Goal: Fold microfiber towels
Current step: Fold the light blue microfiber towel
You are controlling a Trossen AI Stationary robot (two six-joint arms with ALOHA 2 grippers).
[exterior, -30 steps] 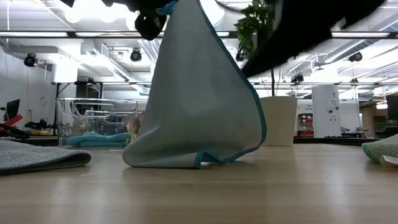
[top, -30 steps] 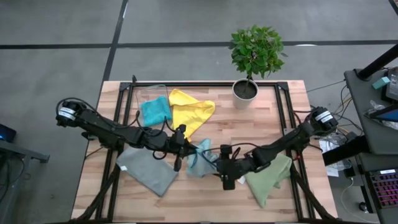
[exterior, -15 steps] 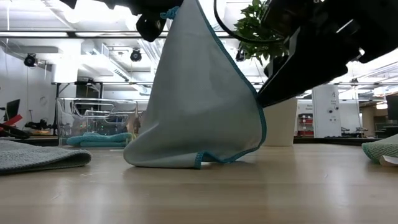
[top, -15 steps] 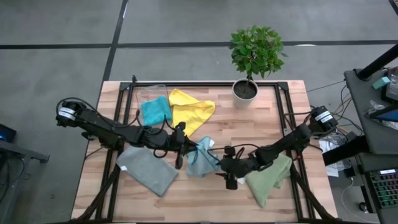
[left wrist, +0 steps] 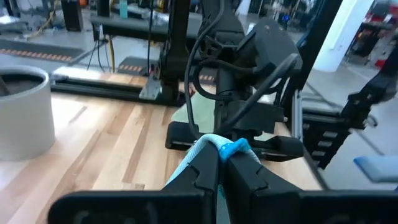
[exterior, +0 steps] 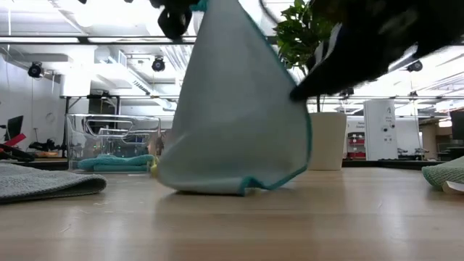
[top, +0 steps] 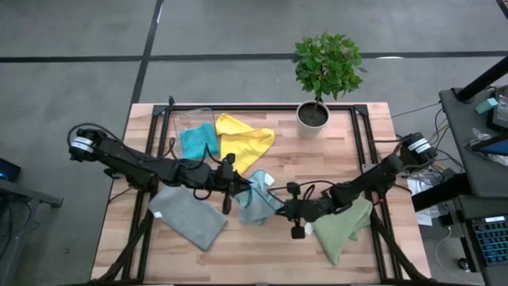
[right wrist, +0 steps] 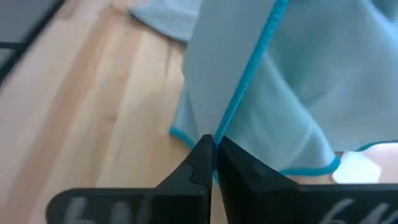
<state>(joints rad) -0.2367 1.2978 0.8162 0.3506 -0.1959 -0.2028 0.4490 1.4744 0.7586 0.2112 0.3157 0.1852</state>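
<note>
Left claw [left wrist: 219, 163] clamped on the top corner of the light blue towel [exterior: 239, 123], holding it up. Right claw [right wrist: 213, 152] pinched on its teal-trimmed side edge. Towel's bottom hem touches the worktop [top: 317, 159] mid-table, between grey towel [top: 189, 216] and olive towel [top: 343, 228].

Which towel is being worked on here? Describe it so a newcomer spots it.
On the wooden table, look at the middle of the near half, between the two arms. The light blue towel hangs there pinched by both grippers, the only cloth lifted and edged in brighter blue.
</note>
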